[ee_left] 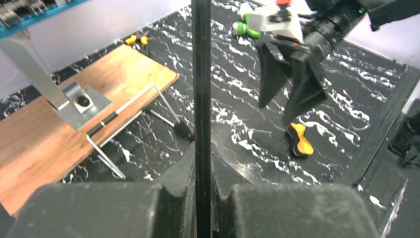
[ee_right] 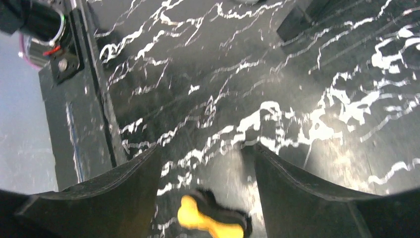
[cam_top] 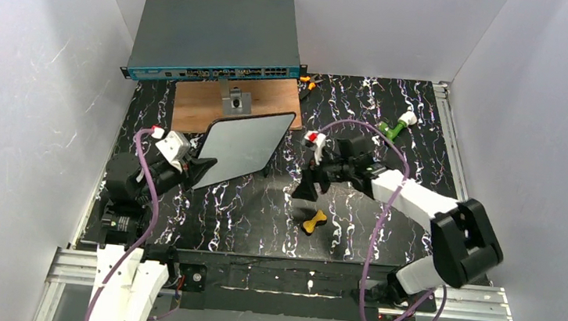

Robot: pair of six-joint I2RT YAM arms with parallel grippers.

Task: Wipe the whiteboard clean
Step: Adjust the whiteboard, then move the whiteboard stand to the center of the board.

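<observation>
1. The whiteboard point(cam_top: 247, 145) stands tilted off the table just left of centre in the top view. The left gripper point(cam_top: 201, 168) is clamped shut on its lower left edge. In the left wrist view only the thin black rim is visible, and no writing can be made out on the face.
2. The right gripper point(cam_top: 307, 188) hangs right of centre with its jaws spread wide, holding nothing. Just below it lies a small yellow piece point(cam_top: 314, 222), probably the eraser.
3. Risk: a descent that is off-centre could push the yellow piece aside rather than catch it.
4. Risk: the whiteboard is held by one edge only, so wiping pressure could pivot it or make it slip from the clamp.
5. Surface: a black mat point(cam_top: 261, 205) with white marbled veins.
6. Room: white walls on three sides, with a wooden panel point(cam_top: 200, 101) and a network switch point(cam_top: 214, 36) at the top of the frame.
</observation>
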